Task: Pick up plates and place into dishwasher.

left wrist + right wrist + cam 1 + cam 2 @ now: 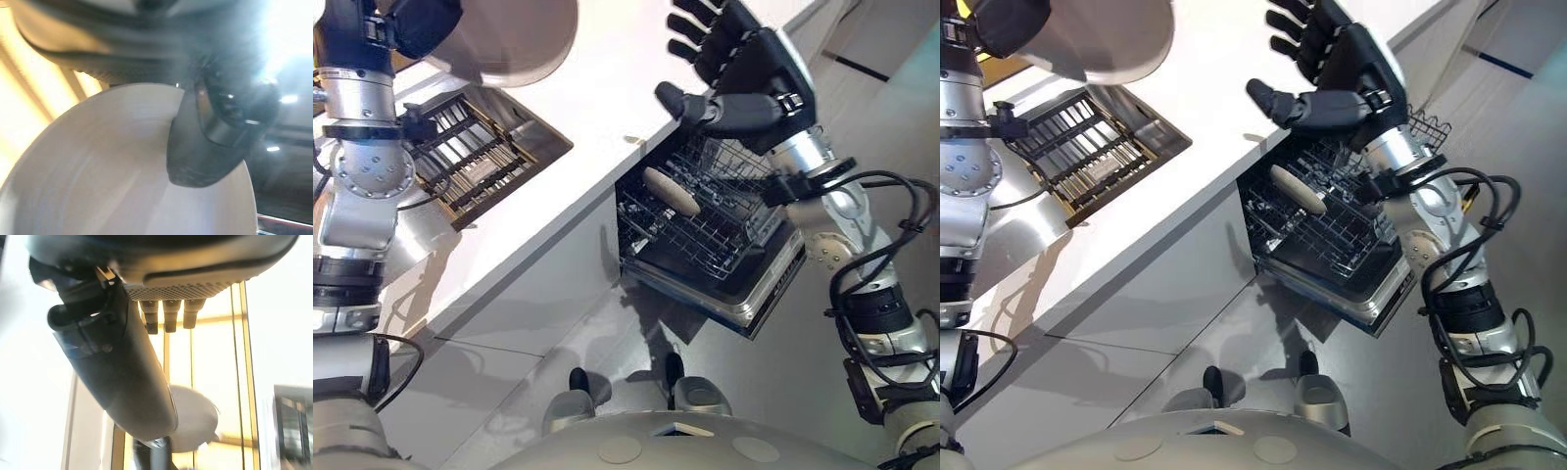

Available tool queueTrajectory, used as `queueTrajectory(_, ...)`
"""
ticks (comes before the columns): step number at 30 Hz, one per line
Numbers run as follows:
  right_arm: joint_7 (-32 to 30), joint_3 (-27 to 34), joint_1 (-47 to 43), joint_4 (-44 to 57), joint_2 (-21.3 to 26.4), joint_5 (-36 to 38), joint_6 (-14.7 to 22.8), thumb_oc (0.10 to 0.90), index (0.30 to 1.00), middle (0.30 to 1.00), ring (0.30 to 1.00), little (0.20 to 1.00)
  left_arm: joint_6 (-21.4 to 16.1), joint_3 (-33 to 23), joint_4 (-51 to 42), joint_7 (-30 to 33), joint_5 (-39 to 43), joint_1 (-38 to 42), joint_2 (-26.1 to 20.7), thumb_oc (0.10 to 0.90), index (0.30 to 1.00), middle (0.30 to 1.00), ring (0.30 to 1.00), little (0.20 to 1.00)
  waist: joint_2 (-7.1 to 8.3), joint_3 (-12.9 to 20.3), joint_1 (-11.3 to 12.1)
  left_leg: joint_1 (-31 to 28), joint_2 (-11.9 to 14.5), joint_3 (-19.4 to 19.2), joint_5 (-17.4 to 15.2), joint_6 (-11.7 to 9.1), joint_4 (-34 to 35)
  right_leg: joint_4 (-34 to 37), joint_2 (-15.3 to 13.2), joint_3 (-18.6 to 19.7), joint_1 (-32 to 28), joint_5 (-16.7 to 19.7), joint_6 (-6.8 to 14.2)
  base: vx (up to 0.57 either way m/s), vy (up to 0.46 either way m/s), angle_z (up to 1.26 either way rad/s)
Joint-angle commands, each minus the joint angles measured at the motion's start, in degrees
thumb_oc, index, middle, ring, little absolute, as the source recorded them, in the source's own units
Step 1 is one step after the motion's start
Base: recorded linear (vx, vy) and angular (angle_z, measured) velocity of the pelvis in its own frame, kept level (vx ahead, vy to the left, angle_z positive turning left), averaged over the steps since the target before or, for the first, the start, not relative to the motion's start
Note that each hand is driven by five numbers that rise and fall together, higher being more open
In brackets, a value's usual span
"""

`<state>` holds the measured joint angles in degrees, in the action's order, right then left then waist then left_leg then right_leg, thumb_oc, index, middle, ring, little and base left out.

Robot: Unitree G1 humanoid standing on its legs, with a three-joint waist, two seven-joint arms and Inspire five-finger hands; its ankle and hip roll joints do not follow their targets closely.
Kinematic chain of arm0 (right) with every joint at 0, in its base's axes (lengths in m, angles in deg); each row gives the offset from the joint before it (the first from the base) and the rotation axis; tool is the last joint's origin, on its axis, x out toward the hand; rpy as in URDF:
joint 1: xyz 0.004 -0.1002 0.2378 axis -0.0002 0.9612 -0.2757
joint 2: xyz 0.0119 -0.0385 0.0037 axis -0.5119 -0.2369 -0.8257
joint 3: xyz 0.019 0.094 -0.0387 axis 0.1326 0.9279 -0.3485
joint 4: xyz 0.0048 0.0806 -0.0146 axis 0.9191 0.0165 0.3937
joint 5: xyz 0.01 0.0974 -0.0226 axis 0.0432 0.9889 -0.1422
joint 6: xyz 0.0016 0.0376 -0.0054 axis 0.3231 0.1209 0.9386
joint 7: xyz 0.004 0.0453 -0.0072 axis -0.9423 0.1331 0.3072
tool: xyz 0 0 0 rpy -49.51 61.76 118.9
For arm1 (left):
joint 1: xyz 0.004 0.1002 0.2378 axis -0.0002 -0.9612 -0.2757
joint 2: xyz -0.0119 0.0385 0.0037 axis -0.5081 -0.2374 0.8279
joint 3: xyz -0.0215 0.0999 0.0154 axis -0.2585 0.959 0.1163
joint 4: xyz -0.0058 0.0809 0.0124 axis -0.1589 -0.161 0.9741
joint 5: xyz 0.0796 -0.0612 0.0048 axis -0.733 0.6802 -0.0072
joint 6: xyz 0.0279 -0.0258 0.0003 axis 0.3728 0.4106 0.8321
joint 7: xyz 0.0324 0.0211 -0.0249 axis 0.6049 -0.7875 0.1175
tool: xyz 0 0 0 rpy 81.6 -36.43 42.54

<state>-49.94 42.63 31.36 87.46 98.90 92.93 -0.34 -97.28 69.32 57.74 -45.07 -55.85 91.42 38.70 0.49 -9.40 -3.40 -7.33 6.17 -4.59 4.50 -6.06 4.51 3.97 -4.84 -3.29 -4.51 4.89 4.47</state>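
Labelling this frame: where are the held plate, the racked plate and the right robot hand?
held plate [524, 44], left eye view, its face
racked plate [672, 192], left eye view, its middle
right robot hand [759, 64], left eye view, its middle

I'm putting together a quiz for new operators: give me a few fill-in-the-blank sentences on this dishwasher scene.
1. The left hand is shut on a pale ____.
2. The right hand, above the dishwasher, has its fingers ____.
3. One tan dish already lies in the dishwasher's wire ____.
Missing words: plate; open; rack.
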Motion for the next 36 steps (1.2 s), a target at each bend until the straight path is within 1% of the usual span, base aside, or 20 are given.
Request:
queueTrajectory(1, -1.8, 0.9, -8.5, 4.9, -2.0, 1.8, 2.9, 0.800, 0.900, 0.900, 0.900, 0.900, -2.8, 2.1, -3.2, 3.8, -2.2, 4.2, -1.3, 0.100, 0.300, 0.300, 0.300, 0.200, -0.30, 7.3, -0.1, 0.9, -5.4, -2.4, -4.8, 4.0, -0.9, -4.3, 5.2, -2.7, 0.2, -6.5, -0.2, 0.00, -0.032, 0.02)
queueTrajectory(9, -2.5, -3.1, -11.2, 3.7, -4.6, 0.6, -0.4, 0.800, 0.900, 0.900, 0.900, 0.900, -2.0, 6.8, -4.6, 2.1, 0.2, 6.2, 2.0, 0.100, 0.300, 0.300, 0.300, 0.200, -0.30, 7.9, 0.0, 0.9, -5.1, -2.6, -4.0, 3.7, -0.1, -3.2, 5.1, -2.8, 0.1, -5.5, 0.1, 0.00, 0.000, 0.01)
queueTrajectory(12, -2.9, -4.6, -12.1, 3.1, -5.4, -0.4, -0.6, 0.800, 0.900, 0.900, 0.900, 0.900, -2.3, 8.2, -5.0, 0.8, 1.1, 6.2, 3.8, 0.100, 0.300, 0.300, 0.300, 0.200, -0.25, 8.1, -0.1, 1.0, -5.1, -2.7, -4.0, 3.7, -0.1, -3.0, 4.9, -2.7, 0.2, -5.2, 0.3, 0.00, 0.000, 0.00)
queueTrajectory(17, -3.6, -6.0, -13.1, 2.5, -6.6, -0.6, -1.4, 0.800, 0.900, 0.900, 0.900, 0.900, -2.0, 10.4, -5.7, -1.2, 1.5, 6.6, 5.3, 0.100, 0.300, 0.300, 0.300, 0.200, -0.30, 8.2, -0.1, 0.9, -5.2, -2.8, -4.0, 3.9, 0.0, -3.1, 4.8, -2.4, 0.3, -5.1, 0.4, 0.00, 0.000, 0.00)
queueTrajectory(22, -2.2, -7.2, -13.2, 1.9, -7.2, 1.0, -4.6, 0.800, 0.900, 0.900, 0.900, 0.900, -2.0, 11.7, -6.4, -2.8, 2.3, 6.7, 6.6, 0.100, 0.300, 0.300, 0.300, 0.200, -0.22, 8.3, -0.2, 0.9, -5.3, -2.5, -4.0, 4.2, 0.0, -3.6, 4.7, -2.0, 0.6, -5.3, 0.6, 0.00, 0.000, 0.00)
queueTrajectory(24, -2.2, -8.0, -13.1, 1.7, -7.5, 1.4, -4.4, 0.182, 0.371, 0.371, 0.371, 0.282, -1.6, 12.3, -7.0, -3.2, 2.3, 6.8, 7.2, 0.100, 0.300, 0.300, 0.300, 0.200, -0.22, 8.3, -0.3, 0.9, -5.3, -2.4, -4.0, 4.3, 0.1, -4.0, 4.7, -1.7, 0.7, -5.4, 0.6, 0.00, 0.000, 0.00)
queueTrajectory(25, -2.3, -8.2, -13.0, 1.7, -7.7, 1.9, -4.1, 0.100, 0.300, 0.300, 0.300, 0.200, -1.4, 12.6, -7.1, -3.4, 2.1, 6.8, 7.5, 0.100, 0.300, 0.300, 0.300, 0.200, -0.21, 8.3, -0.3, 0.9, -5.3, -2.3, -4.0, 4.4, 0.1, -4.0, 4.7, -1.7, 0.7, -5.4, 0.6, 0.00, 0.000, 0.00)
queueTrajectory(26, -2.4, -8.3, -13.0, 1.7, -7.7, 2.0, -4.0, 0.100, 0.300, 0.300, 0.300, 0.200, -1.4, 12.6, -7.1, -3.4, 2.1, 6.8, 7.6, 0.100, 0.300, 0.300, 0.300, 0.200, -0.21, 8.3, -0.3, 0.9, -5.3, -2.3, -4.0, 4.4, 0.1, -4.0, 4.6, -1.7, 0.7, -5.4, 0.6, 0.00, 0.000, 0.00)
queueTrajectory(27, -2.9, -8.4, -12.8, 1.6, -8.4, 1.8, -2.8, 0.100, 0.300, 0.300, 0.300, 0.200, -1.0, 13.2, -7.0, -3.9, 2.5, 6.9, 8.1, 0.100, 0.300, 0.300, 0.300, 0.200, -0.20, 8.3, -0.3, 0.9, -5.3, -2.3, -4.1, 4.4, 0.1, -4.0, 4.6, -1.6, 0.7, -5.4, 0.7, 0.00, 0.000, 0.00)
queueTrajectory(28, -3.0, -8.4, -12.6, 1.8, -8.8, 1.4, -2.5, 0.100, 0.300, 0.300, 0.300, 0.200, -0.6, 13.4, -7.0, -4.1, 2.2, 6.7, 8.4, 0.100, 0.300, 0.300, 0.300, 0.200, -0.21, 8.3, -0.3, 0.9, -5.3, -2.3, -4.1, 4.5, 0.1, -4.0, 4.5, -1.6, 0.8, -5.4, 0.7, 0.04, 0.003, 0.00)
queueTrajectory(33, -4.4, -8.2, -12.2, 2.6, -9.5, 0.6, -2.1, 0.100, 0.300, 0.300, 0.300, 0.200, 1.3, 13.9, -6.5, -7.0, 3.9, 5.1, 8.9, 0.100, 0.300, 0.300, 0.300, 0.200, -0.26, 8.1, -0.1, 0.8, -5.5, -2.3, -4.3, 4.6, 0.0, -3.9, 4.3, -1.6, 0.8, -5.2, 1.0, 0.00, 0.000, 0.00)
queueTrajectory(36, -5.1, -7.5, -11.5, 2.6, -9.8, 0.4, -1.7, 0.100, 0.300, 0.300, 0.300, 0.200, 1.3, 13.9, -6.0, -9.0, 5.1, 3.2, 9.5, 0.100, 0.300, 0.300, 0.300, 0.200, -0.36, 8.1, 0.0, 0.8, -5.5, -2.3, -4.4, 4.8, 0.0, -4.0, 4.2, -1.6, 0.8, -5.2, 1.1, 0.00, 0.000, 0.00)
